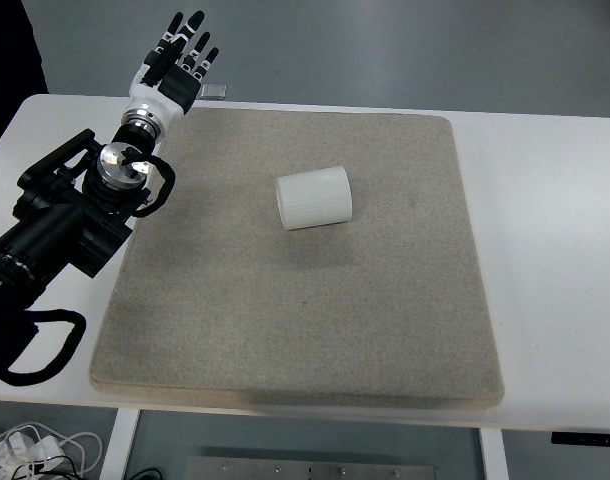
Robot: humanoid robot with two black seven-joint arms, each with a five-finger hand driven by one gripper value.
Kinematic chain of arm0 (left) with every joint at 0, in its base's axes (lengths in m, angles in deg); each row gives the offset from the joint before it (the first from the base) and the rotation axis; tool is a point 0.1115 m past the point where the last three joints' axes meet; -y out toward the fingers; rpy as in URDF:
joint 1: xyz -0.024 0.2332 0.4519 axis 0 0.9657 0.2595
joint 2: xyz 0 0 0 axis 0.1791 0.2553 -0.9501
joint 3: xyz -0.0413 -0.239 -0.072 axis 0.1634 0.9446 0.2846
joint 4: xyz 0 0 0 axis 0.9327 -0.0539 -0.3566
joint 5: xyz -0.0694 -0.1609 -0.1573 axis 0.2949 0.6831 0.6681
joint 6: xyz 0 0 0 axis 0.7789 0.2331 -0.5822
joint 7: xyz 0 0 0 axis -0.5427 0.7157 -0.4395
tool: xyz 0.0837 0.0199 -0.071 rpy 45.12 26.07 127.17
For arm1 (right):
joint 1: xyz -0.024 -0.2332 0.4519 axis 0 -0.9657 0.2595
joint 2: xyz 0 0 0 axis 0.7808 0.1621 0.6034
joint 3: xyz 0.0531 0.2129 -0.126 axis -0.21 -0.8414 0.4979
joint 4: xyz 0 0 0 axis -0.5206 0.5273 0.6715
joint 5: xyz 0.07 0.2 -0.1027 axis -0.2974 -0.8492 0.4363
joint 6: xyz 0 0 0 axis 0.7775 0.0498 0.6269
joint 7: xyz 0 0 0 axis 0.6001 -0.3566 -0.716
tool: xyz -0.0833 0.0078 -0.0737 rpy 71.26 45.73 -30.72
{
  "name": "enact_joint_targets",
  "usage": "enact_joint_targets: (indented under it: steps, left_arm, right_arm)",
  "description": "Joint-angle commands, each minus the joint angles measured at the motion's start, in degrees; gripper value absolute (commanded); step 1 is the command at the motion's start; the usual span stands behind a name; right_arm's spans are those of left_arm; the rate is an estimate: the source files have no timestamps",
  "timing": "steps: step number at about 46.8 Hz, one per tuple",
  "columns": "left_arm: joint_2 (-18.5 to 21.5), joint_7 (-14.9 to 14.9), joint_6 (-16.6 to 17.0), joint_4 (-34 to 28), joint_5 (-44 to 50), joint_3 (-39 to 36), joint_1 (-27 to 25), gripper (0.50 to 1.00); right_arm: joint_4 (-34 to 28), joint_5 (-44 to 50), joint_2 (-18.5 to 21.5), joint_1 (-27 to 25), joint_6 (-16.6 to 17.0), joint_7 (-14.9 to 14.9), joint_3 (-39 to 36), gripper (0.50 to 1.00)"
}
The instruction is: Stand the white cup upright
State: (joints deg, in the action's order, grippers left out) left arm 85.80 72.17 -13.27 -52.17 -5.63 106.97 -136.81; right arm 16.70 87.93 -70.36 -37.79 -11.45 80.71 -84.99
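A white ribbed cup (314, 198) lies on its side near the middle of a grey mat (305, 330), its long axis running left to right. My left hand (178, 55) is raised over the mat's far left corner, well left of and beyond the cup. Its fingers are spread and hold nothing. The left arm (75, 210) comes in from the left edge. The right arm is out of view.
The mat covers most of the white table (555, 250). A small light grey object (213, 92) lies at the far table edge just right of my left hand. Cables (35, 445) hang below the table's near left edge.
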Motion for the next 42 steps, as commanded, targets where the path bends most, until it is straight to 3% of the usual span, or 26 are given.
enact_joint_targets:
  steps: [1,31,42]
  left_arm:
    - [0.00,-0.07,0.00,0.00,0.10,0.04,0.00,0.996]
    - [-0.26,-0.07,-0.35,0.97,-1.22,-1.01,-0.35,0.996]
    - [-0.26,-0.07,-0.26,0.62,-11.14,-4.88,-0.79,0.996]
  right_arm:
    - [-0.01,-0.01,0.00,0.00,0.00,-0.01,0.00,0.952]
    - [0.08,-0.01,0.00,0.00,0.00,-0.01,0.00,0.952]
    - [-0.01,-0.01,0.00,0.00,0.00,-0.01,0.00,0.952]
